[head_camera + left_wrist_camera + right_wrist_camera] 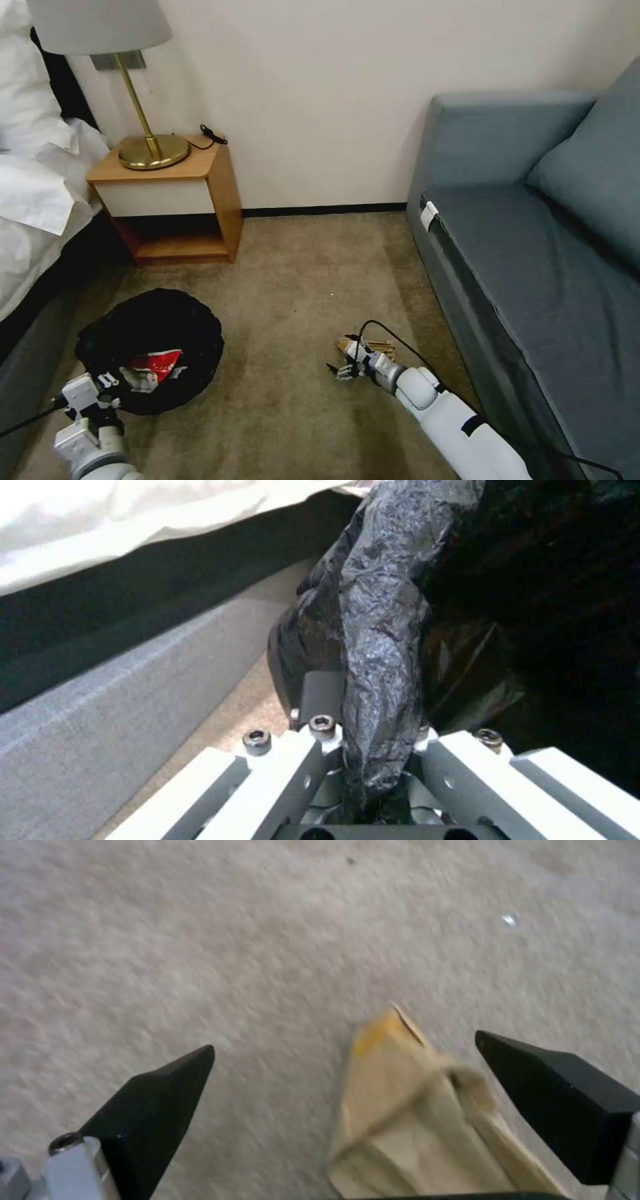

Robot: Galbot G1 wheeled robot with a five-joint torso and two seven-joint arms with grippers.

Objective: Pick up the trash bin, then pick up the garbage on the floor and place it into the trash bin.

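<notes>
I'm working on the brown paper scrap [413, 1120], which is lying on the carpet [300, 280] near the sofa's front edge, and my right gripper [348, 367] is sitting low over it with its black fingertips [153, 1110] spread apart, the scrap between them but nearer one finger than the other. So I judge the step in hand to be the pickup of this piece of garbage. The next move, I think, calls for lowering to the carpet and closing squarely on the scrap (it is thin and flat, so the fingers could slide over it).

The trash bin [150, 347] is sitting by the bed's side, and my left gripper [370, 760] is pinched shut on a fold of its black bag liner [380, 630] at the near rim. A red-and-white packet [152, 368] is already lying inside.

Around these, the grey sofa [533, 267] is standing close on the right, the wooden nightstand [173, 200] with a brass lamp [143, 133] is against the far wall, and the bed [33, 193] is crowding the bin on the left. Open carpet separates scrap and bin.
</notes>
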